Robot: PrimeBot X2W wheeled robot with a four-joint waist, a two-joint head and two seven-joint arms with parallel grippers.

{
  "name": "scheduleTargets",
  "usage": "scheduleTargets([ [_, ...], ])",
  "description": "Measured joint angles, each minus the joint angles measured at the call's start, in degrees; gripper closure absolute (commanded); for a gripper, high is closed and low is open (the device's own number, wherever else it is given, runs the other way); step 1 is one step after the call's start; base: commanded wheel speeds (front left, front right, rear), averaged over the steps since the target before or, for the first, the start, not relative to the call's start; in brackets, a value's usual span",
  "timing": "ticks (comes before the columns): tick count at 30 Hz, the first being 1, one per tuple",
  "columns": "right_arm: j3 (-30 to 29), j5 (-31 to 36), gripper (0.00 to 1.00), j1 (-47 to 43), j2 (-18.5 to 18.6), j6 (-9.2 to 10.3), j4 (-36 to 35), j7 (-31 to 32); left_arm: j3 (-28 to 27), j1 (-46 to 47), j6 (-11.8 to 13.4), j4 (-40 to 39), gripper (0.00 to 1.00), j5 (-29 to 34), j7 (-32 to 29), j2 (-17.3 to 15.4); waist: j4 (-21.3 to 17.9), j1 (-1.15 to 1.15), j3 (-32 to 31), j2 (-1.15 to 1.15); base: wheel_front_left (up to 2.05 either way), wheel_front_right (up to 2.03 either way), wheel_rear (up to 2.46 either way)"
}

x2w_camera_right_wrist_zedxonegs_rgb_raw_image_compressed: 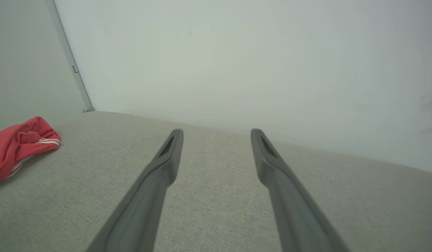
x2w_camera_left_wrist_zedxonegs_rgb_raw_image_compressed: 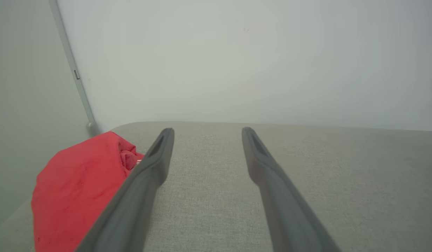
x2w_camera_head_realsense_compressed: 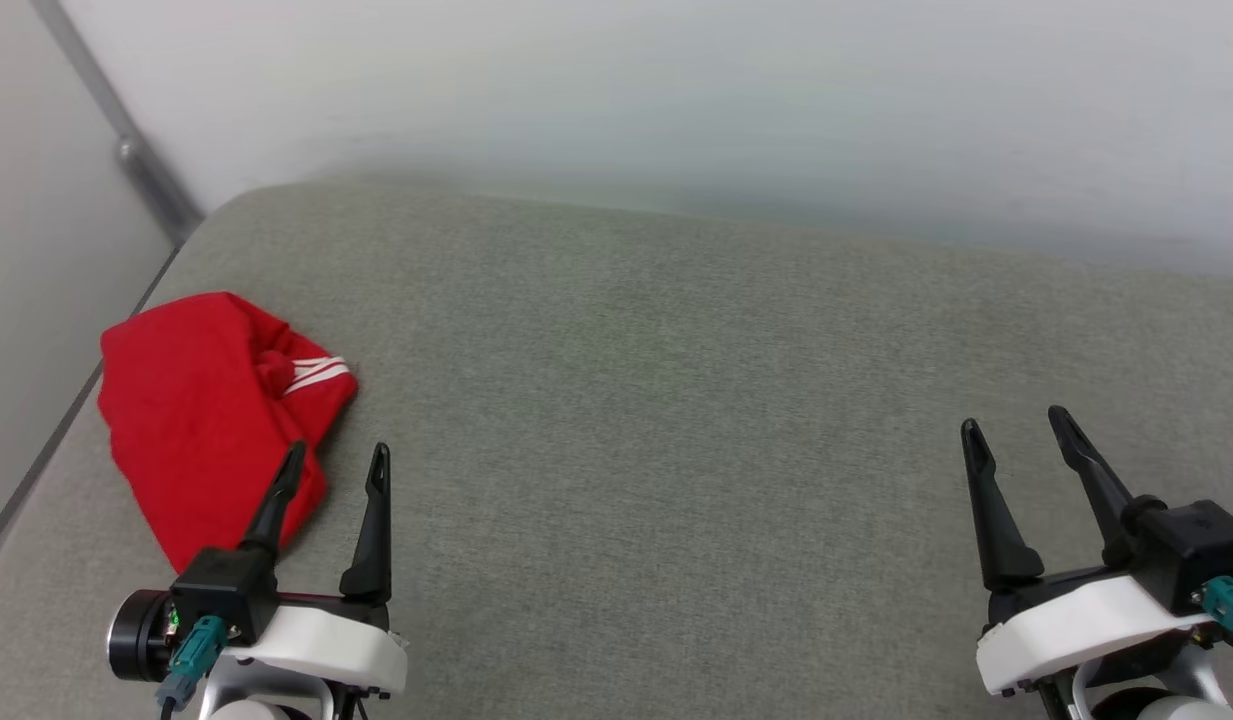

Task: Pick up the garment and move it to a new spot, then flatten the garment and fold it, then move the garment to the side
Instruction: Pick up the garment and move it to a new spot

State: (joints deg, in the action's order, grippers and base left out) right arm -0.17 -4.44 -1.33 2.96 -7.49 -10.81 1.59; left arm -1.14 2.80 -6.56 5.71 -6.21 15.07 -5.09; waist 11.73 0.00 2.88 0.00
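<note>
I'm looking at a wide grey-green fabric pad (x2w_camera_head_realsense_compressed: 676, 400), woven and flat, with a rounded far-left corner. A pale wall (x2w_camera_head_realsense_compressed: 676, 90) stands behind it. On my left a grey metal strip (x2w_camera_head_realsense_compressed: 126, 150) slants down the room's corner, ending just beside that rounded corner, next to a second pale panel (x2w_camera_head_realsense_compressed: 26, 250).

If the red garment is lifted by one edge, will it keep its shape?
Probably not: the garment lies bunched in soft folds, so it should hang limp. It looks thin, likely light, and unlikely to roll.
</note>
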Motion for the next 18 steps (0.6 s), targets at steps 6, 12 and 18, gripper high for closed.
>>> scheduleTargets([
  [6, 1.8, 0.2, 0.0, 0.4, 0.0, 0.0, -0.5, 0.5, -1.7, 0.1, 0.3, -0.1, 0.0, 0.0, 0.0, 0.4, 5.0, 0.0, 0.2, 0.0, 0.0, 0.0, 0.0],
  [12, 2.9, 0.5, 0.0, 0.8, 0.0, 0.0, -0.9, 1.1, -3.6, 0.1, 0.6, -0.3, 0.0, 0.1, 0.0, 0.7, 11.4, 0.0, 0.3, 0.0, 0.0, 0.0, 0.0],
  [18, 3.4, 1.0, 0.0, 0.9, 0.0, 0.0, -0.9, 1.5, -4.6, 0.0, 0.9, -0.6, 0.0, 0.4, 0.0, 1.1, 15.5, 0.0, 0.3, 0.0, 0.0, 0.0, 0.0],
])
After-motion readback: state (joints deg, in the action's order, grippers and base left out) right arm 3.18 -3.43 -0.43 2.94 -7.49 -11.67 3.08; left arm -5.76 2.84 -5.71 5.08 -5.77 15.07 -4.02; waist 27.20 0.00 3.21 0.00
